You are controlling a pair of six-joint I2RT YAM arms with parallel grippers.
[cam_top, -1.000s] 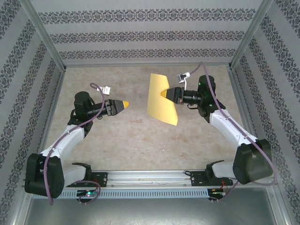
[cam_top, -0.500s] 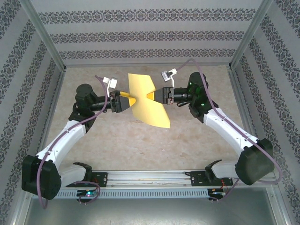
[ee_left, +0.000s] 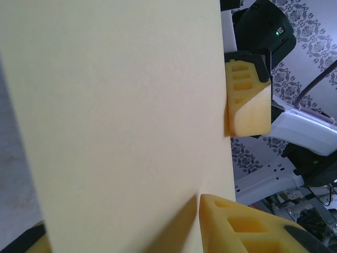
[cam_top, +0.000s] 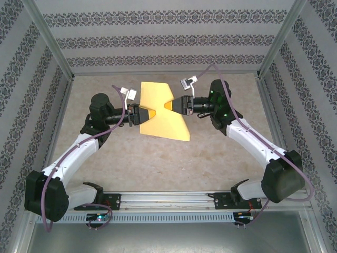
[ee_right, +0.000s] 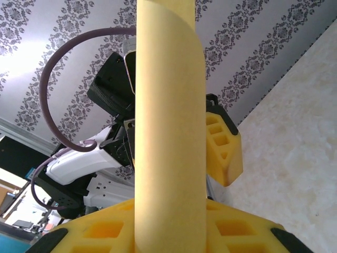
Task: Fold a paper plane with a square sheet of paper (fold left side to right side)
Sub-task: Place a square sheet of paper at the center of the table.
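Note:
The square sheet of paper [cam_top: 163, 120] is yellow and hangs bent in the air above the table's far half, between both arms. My right gripper [cam_top: 169, 106] is shut on its right edge. In the right wrist view the sheet [ee_right: 168, 132] rises as a curved strip from between that gripper's fingers [ee_right: 171, 206]. My left gripper [cam_top: 149, 112] reaches over the sheet's left edge. In the left wrist view the sheet [ee_left: 121, 116] crosses between its jaws [ee_left: 122, 212]. One fingertip [ee_left: 210, 205] rests against the paper; the other is mostly hidden behind it.
The beige table [cam_top: 158, 163] lies beneath the sheet. Patterned walls [cam_top: 158, 39] close the back and both sides. A metal rail [cam_top: 168, 197] with both arm bases runs along the near edge.
My right gripper carried the sheet leftward toward the middle. My left arm swung right to meet it, and its jaws narrowed around the sheet's left edge.

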